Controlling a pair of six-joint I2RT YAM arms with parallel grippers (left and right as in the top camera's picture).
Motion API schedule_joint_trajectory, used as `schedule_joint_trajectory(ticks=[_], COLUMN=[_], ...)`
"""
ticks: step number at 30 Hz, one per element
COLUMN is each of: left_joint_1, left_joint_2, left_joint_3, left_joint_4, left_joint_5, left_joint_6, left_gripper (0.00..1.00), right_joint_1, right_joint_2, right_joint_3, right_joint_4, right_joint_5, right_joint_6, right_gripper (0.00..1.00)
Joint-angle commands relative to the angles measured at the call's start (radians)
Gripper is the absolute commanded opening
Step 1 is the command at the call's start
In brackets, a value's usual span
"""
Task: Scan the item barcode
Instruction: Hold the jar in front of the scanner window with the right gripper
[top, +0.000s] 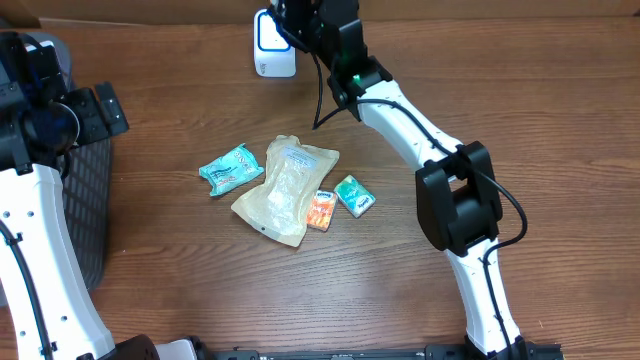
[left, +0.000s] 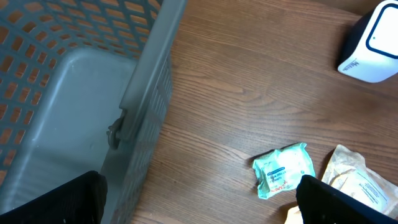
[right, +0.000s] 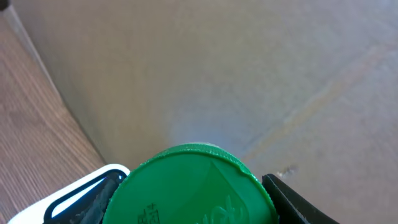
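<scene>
i am at the scanning step. my right end effector (right: 193, 208) is partly closed on the green round item (right: 186, 180), a finger on each side of it, and holds it up at the far edge of the desk (top: 180, 60), right beside the white scanner (top: 273, 45). from my wrist view i see the item's green face and a little print, but no barcode, so i cannot tell whether the code faces the scanner.

my left end effector (left: 199, 199) is wide open and empty, hanging over the rim of the grey basket (left: 62, 93).

the next move, i judge, calls for slowly turning or tilting the item in front of the scanner's face until the code reads, without loosening my grip. the packets in the middle of the desk wait untouched.
</scene>
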Motion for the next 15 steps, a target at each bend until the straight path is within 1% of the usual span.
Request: schedule_joint_trajectory(ticks=[1,6,9,11,15], left_joint_1=[0.0,0.0,0.0,0.0,0.0], left_joint_2=[0.002,0.002,0.002,0.002,0.002], left_joint_3=[0.021,0.021,0.021,0.021,0.021], left_joint_4=[0.001,0.001,0.001,0.001,0.001], left_joint_5=[-0.002,-0.002,-0.001,-0.002,-0.001], left_joint_6=[0.023,0.022,0.023,0.022,0.023], left_gripper=[1.0,1.0,1.0,1.0,1.0], right_joint_1=[0.004,0.005,0.003,0.002,0.002], right_joint_2=[-0.008,0.005,0.028,0.047,0.071], right_joint_3=[0.049,0.049,0.049,0.049,0.049], right_joint_4=[0.021,0.005,0.01,0.018,0.024], right_joint_5=[-0.032,-0.088,-0.088,-0.089,-0.093], right_joint_6=[-0.111,-0.249,-0.348,-0.376,-0.376], right_gripper=[0.32,0.38,0.38,0.39,0.39])
